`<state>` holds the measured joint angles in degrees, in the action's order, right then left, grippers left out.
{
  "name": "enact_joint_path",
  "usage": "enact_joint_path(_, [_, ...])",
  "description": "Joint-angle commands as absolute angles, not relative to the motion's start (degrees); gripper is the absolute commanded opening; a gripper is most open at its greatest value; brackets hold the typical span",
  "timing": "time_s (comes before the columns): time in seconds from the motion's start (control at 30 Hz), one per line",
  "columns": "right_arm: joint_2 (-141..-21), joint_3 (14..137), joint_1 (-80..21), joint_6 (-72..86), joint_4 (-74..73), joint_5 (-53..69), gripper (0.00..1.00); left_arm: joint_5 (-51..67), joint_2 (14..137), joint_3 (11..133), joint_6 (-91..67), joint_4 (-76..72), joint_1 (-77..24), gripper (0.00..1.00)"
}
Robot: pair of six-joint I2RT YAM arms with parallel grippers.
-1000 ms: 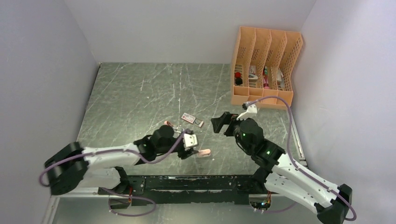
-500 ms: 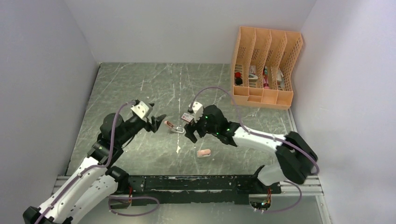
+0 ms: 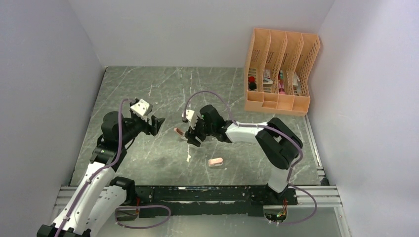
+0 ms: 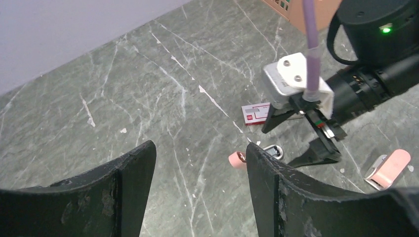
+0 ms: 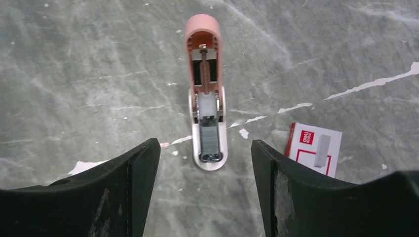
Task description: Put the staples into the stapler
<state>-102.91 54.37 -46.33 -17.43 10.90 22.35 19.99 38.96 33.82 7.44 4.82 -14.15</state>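
A salmon-pink mini stapler (image 5: 206, 123) lies open on the table, lid flipped back, with a grey staple strip (image 5: 209, 139) in its white channel. It also shows in the top view (image 3: 180, 132) and in the left wrist view (image 4: 238, 159). The red-and-white staple box (image 5: 314, 148) lies flat just right of it, also in the left wrist view (image 4: 256, 113); the right arm hides it in the top view. My right gripper (image 5: 205, 145) is open and empty, hovering over the stapler's front end (image 3: 190, 137). My left gripper (image 4: 200, 148) is open and empty, left of the stapler (image 3: 156, 123).
A second pink mini stapler (image 3: 215, 162) lies closed nearer the front, also in the left wrist view (image 4: 390, 168). An orange file organizer (image 3: 279, 69) with small items stands at the back right against the wall.
The right arm has reached left across the table, bringing its open gripper over the open stapler. The left arm has swung from the front centre back to the left and now faces the stapler.
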Motion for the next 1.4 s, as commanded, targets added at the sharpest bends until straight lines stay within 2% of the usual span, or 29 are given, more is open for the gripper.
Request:
enact_joint_path(0.0, [-106.05,57.05,-45.23,-21.90,11.25,24.33,0.71,23.07,38.70,35.38,8.05,6.45,-13.28,0.71])
enact_joint_path(0.27, [-109.24,58.42,-45.24,-23.67,10.37,23.94,0.61,24.36,40.54,35.90,8.58,6.43,-13.01,0.72])
enact_joint_path(0.5, [-109.95,56.08,-45.18,-24.67,10.23,19.97,0.39,25.48,41.50,36.12,7.95,5.91,-12.92,0.71])
enact_joint_path(0.63, [-108.79,54.26,-45.18,-23.70,12.14,20.14,0.22,25.92,41.58,36.08,8.00,6.09,-12.92,0.71])
enact_joint_path(0.73, [-107.73,54.13,-45.18,-22.82,12.17,21.42,0.12,27.02,41.19,35.74,8.00,5.79,-12.92,0.72])
enact_joint_path(1.07, [-99.39,51.87,-45.18,-20.45,10.93,24.71,0.08,33.53,37.84,33.55,6.79,3.31,-12.92,0.75])
enact_joint_path(1.13, [-96.55,51.12,-45.18,-19.42,10.20,24.78,0.07,34.53,36.97,33.33,6.78,3.20,-12.91,0.96])
enact_joint_path(1.37, [-84.12,47.82,-45.18,-15.82,5.68,23.07,0.06,41.93,34.14,31.93,6.48,0.18,-12.92,1.00])
